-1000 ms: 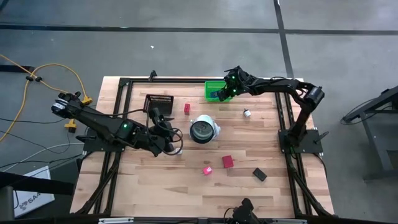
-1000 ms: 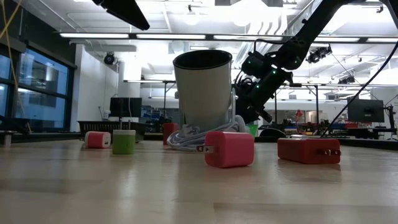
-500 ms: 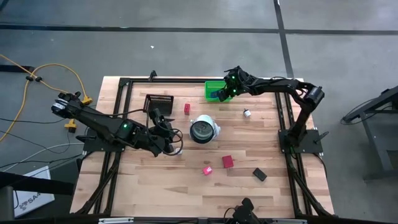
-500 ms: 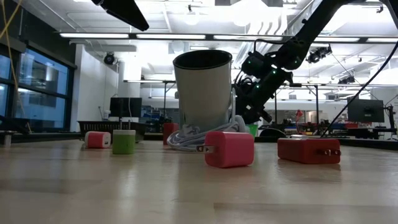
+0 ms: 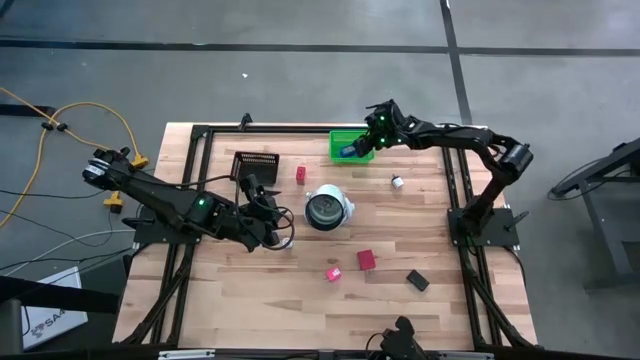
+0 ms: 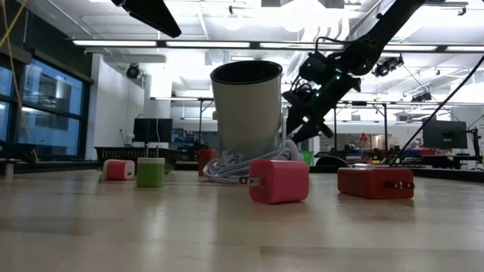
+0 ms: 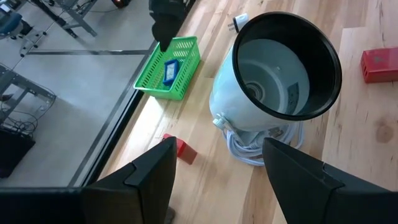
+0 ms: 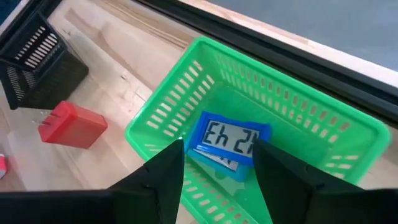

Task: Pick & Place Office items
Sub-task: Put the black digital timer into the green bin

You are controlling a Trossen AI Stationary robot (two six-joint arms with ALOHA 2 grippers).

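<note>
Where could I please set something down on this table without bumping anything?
Bare wood lies left of the pink block along the near edge, and right of the white round bit. It is crowded around the white cup, beside the left pincer.

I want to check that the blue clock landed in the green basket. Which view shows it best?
The right wrist view: the blue clock lies flat inside the green basket, display readable. The left wrist view shows it small and farther off; the high view, a blue speck; the low view, nothing.

Bright, even overhead lighting. Ceiling strip lights [image 6: 227, 43] blown out across top of low view. Soft short shadows on bench [image 5: 400, 225]. Near fingers [image 7: 149, 180] blurred in wrist views. Background slightly soft.
</note>
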